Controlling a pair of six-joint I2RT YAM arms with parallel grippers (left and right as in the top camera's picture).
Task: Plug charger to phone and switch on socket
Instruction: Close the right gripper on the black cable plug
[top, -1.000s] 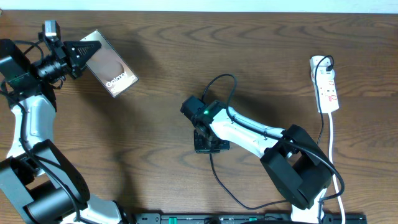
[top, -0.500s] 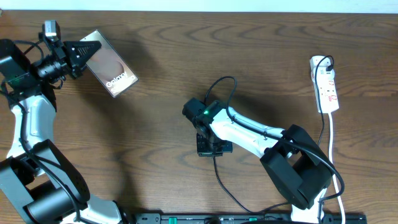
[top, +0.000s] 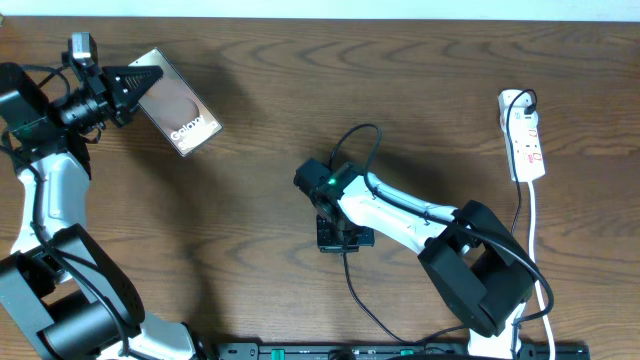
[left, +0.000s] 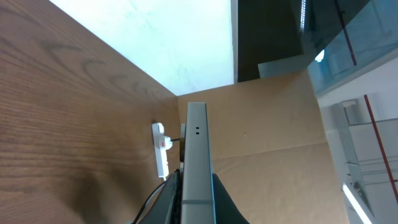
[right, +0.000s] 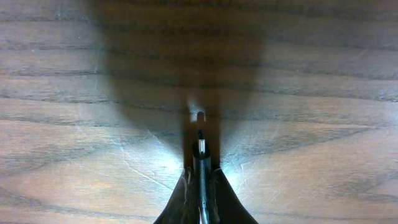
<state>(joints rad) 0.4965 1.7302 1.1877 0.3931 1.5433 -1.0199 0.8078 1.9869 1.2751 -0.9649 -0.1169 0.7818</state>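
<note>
Overhead view: a dark brown wooden table (top: 300, 80) with two robot arms reaching in from the near edge. At the far left, the left gripper (top: 133, 84) is pinched onto one end of the phone (top: 182, 104). The phone is a light beige rectangular slab with a brownish oval patch and white "Galaxy" lettering at its free end. It lies at an angle and casts a shadow on the wood to its right.

Near the middle of the table, the right gripper (top: 342, 234) points down at the wood. The charger (top: 348, 280) is a thin black cable. It trails from the gripper toward the near edge.

At the far right, well apart from both grippers, lies the socket (top: 523, 136). It is a narrow white power strip with small red marks and a black plug (top: 524, 99) at its far end. Its white cord (top: 535, 225) runs toward the near edge.

Left wrist view: the phone (left: 197, 149) is seen edge-on as a thin grey strip, clamped between the left gripper's (left: 196, 196) fingers. The socket (left: 161, 149) is small in the distance.

Right wrist view: the right gripper (right: 201, 186) is pressed together on the charger's black plug tip (right: 200, 149), which points at the wood just above the surface.
</note>
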